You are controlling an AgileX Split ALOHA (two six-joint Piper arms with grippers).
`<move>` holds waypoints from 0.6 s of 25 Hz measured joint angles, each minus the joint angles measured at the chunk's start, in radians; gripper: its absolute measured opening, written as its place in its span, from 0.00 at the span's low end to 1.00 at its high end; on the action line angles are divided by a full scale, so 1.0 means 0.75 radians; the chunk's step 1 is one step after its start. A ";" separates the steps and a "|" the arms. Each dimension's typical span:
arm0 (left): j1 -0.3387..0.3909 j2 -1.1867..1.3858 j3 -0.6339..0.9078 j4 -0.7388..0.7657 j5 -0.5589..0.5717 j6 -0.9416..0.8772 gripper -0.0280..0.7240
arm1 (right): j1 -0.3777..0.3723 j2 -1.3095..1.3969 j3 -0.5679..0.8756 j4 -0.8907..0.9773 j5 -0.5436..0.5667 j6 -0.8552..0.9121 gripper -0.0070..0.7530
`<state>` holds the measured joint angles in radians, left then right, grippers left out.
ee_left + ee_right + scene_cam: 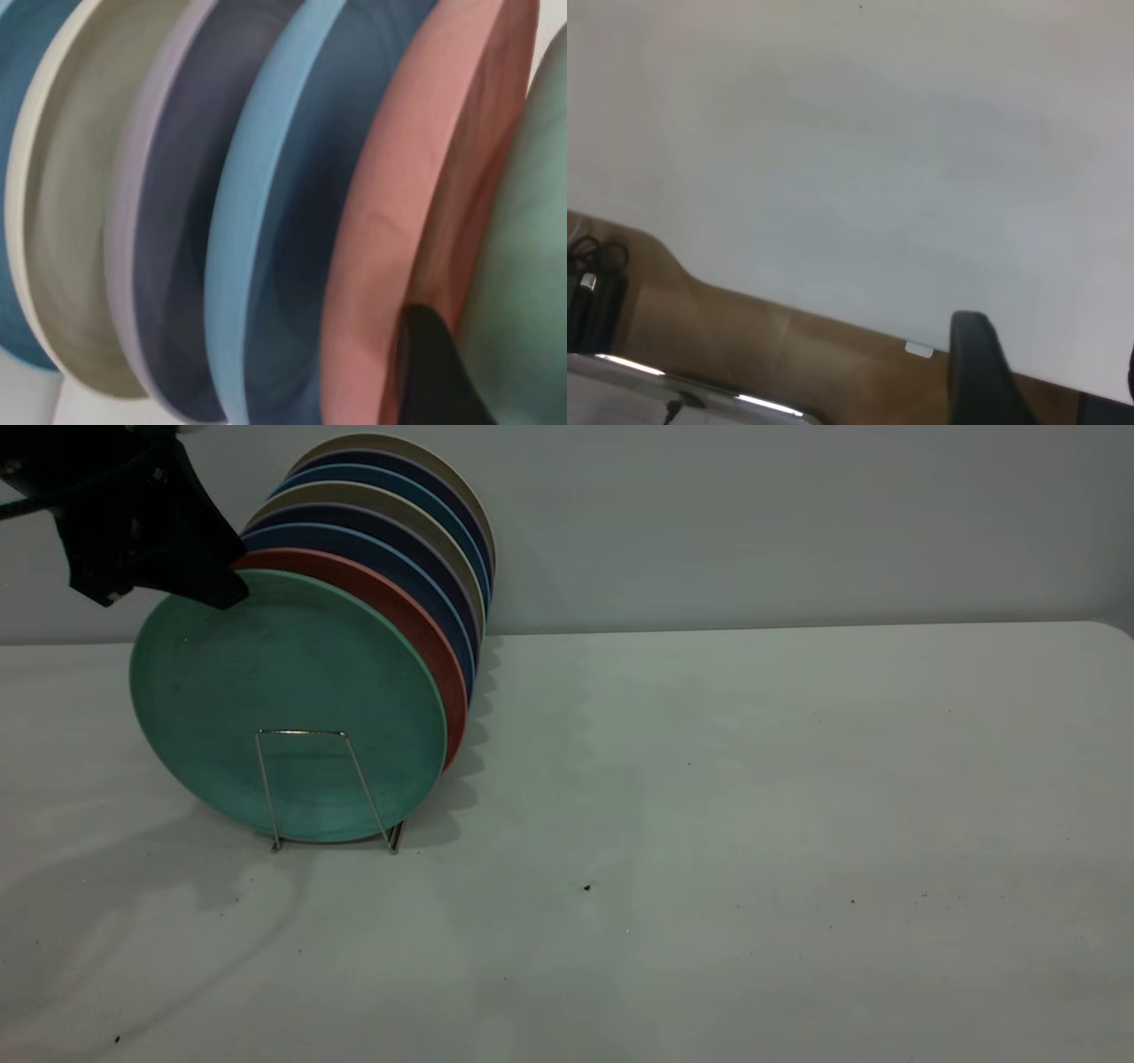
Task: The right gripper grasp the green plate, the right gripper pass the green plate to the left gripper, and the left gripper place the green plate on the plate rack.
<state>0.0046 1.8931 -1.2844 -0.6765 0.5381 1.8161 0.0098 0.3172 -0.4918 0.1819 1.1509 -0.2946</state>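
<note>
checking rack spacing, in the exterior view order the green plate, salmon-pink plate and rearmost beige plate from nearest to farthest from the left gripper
1. Round teal-green matte plate, front of the wire rack, the left gripper at its upper rim.
2. Salmon-pink round plate, directly behind it.
3. Beige round plate, rearmost, by the wall.

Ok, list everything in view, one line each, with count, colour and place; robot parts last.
green plate: 1, teal green, upright at the front of the rack, facing the camera.
pink plate: 1, salmon, directly behind the green plate.
other plates: about six, blues, beige and lilac, in a row behind the pink plate.
rack: 1, silver wire, under the plates, one loop in front of the green plate.
table: 1, white, under everything.
left gripper: 1, black, at the green plate's upper rim, one finger between green and pink plates.
right gripper: 1, black, over the table edge, away from the plates.
</note>
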 joint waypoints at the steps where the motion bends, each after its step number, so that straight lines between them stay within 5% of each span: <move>1: 0.000 -0.002 0.000 0.000 0.000 -0.027 0.55 | 0.000 0.000 0.000 0.010 0.010 0.000 0.56; 15: 0.002 -0.446 0.001 0.039 0.150 -0.384 0.56 | 0.000 -0.011 -0.027 -0.021 0.119 0.012 0.56</move>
<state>0.0058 1.5584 -1.2836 -0.6473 0.6503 1.5285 0.0098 0.3087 -0.5117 0.1658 1.2404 -0.2854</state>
